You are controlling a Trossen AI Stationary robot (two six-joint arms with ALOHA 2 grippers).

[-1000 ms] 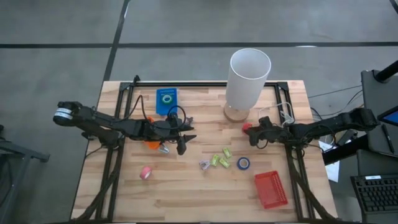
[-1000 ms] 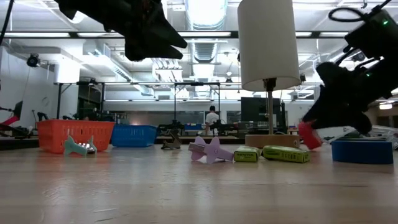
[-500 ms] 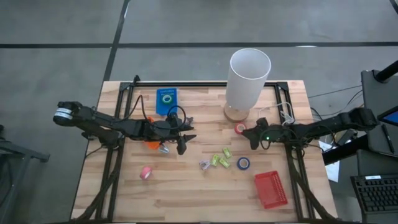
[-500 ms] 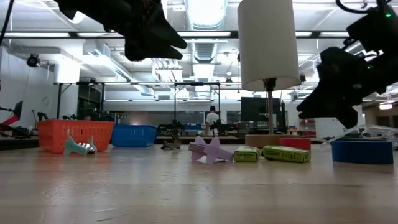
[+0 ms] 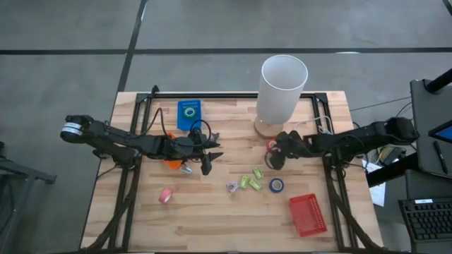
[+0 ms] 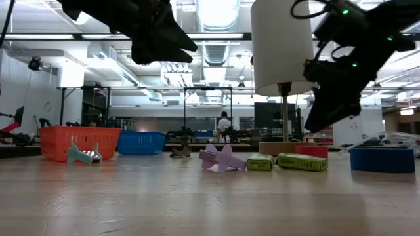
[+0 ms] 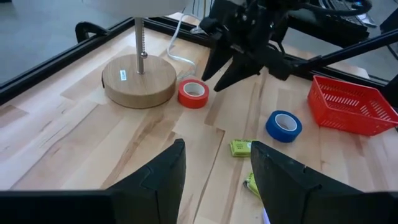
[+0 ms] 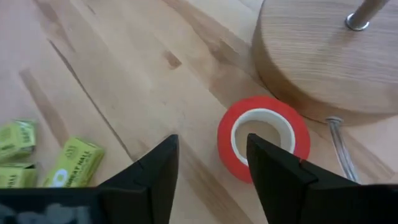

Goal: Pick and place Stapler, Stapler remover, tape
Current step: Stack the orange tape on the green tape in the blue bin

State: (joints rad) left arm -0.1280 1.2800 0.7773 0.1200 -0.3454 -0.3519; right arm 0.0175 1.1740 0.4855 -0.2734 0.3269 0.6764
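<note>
Tape, red roll (image 5: pixel 272 144) — lying flat on the table (image 5: pixel 212 204) right of centre in the high view, just beside the wooden lamp base (image 5: pixel 266 128). We log the right gripper (image 5: pixel 275 156) poised over it, jaws parted and empty. We judge the placing step finished; next comes a fresh pick, perhaps the red roll again — calling for a descent squarely astride it. Left gripper (image 5: pixel 210 161) waits left of centre, jaws released, empty.

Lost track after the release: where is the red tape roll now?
In the high view, the red ring-shaped tape roll lies flat on the table right of centre, beside the lamp's round wooden base, under the right gripper.
</note>
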